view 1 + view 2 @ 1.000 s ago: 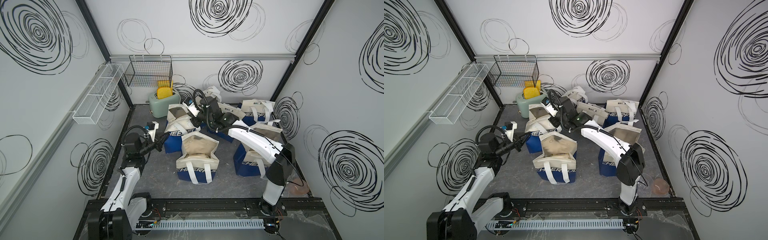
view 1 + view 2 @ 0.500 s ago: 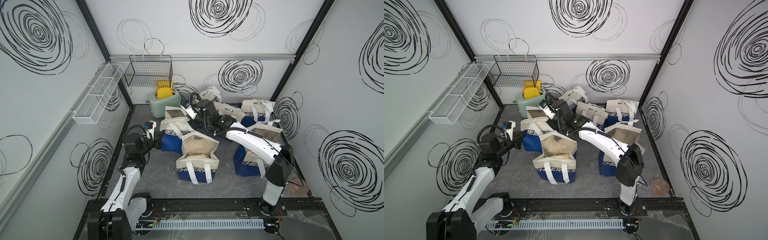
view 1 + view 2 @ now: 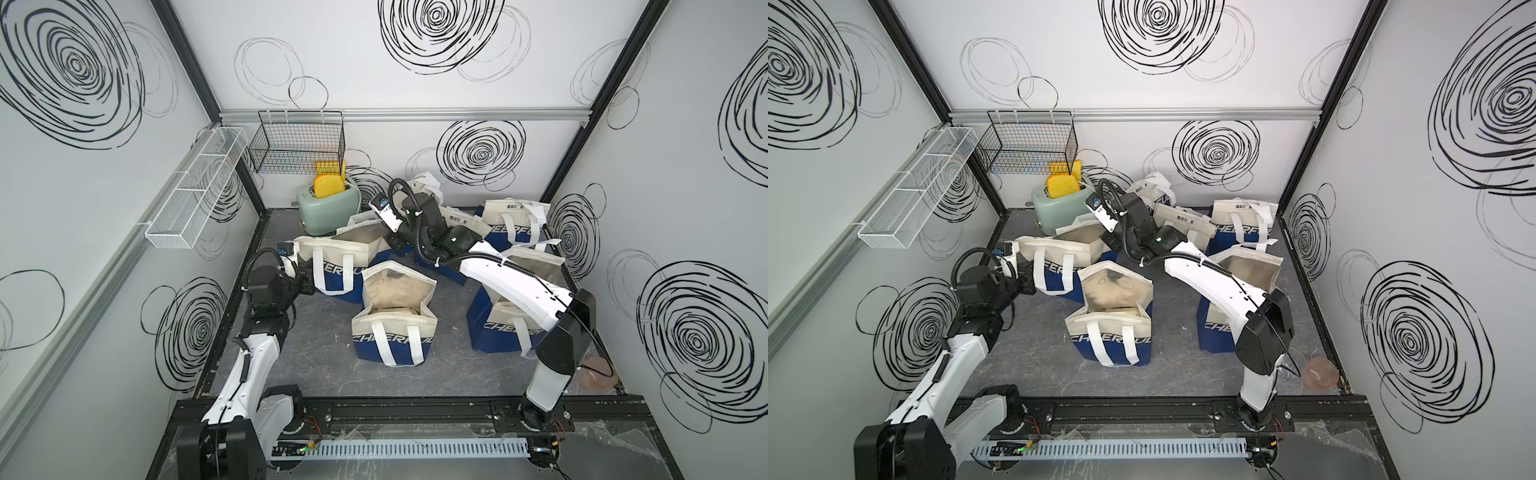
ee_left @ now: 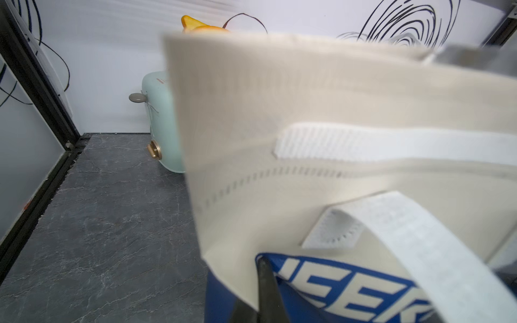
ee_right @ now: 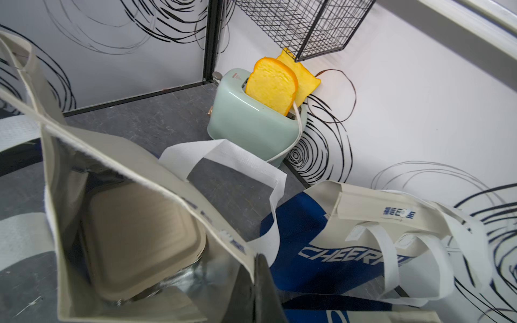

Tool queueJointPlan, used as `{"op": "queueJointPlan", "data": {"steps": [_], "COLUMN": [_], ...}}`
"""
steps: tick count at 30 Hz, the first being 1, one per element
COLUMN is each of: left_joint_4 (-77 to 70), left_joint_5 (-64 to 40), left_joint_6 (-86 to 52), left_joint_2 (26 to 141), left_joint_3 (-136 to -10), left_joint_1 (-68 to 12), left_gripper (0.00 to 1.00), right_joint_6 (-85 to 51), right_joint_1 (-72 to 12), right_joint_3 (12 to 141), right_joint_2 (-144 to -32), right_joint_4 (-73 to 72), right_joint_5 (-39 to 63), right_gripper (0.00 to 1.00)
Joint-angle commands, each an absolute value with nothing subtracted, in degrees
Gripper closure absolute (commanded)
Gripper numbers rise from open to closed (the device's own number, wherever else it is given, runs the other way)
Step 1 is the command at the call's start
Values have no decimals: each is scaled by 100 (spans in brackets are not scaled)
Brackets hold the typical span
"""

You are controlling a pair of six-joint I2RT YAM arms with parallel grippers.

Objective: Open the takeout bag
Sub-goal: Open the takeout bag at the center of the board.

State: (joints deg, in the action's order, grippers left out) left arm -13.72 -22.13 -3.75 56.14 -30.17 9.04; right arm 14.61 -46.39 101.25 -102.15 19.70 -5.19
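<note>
The takeout bag beside the toaster was clamped at opposite rims by the shut left tool and right tool; a wider spreading pull was judged necessary.

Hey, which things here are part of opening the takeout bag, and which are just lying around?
In the job: takeout bag, left pincer, right pincer, both clamped on its rim.
Lying about: toaster, toast, black wire basket, white wire rack, front open bag.
</note>
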Motion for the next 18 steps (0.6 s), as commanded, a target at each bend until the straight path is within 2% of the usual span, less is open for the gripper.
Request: {"op": "queueJointPlan", "data": {"steps": [1, 12, 13, 18], "left_joint_4": [-1347, -1270, -1258, -1331], "left_joint_5": [-1984, -2164, -2162, -2204], "left_joint_6": [-431, -325, -324, -393], "left_joint_2": [5643, 5641, 5643, 5712], "left_joint_3": [-3023, -2919, -2909, -2874], "left_joint_1": [1020, 993, 993, 996], "left_gripper": [100, 100, 100, 100], "right_joint_6": [1396, 1169, 1177, 1224], "right_joint_1": [-4566, -5032, -5072, -5295], "right_joint_3": [10443, 11192, 11221, 11227], "right_joint_2": [-9984, -10843, -10892, -11022], "right_joint_4": [1982, 1767, 1759, 1765], "right_joint_5": [80, 481, 542, 560], "right_gripper": [100, 100, 97, 40]}}
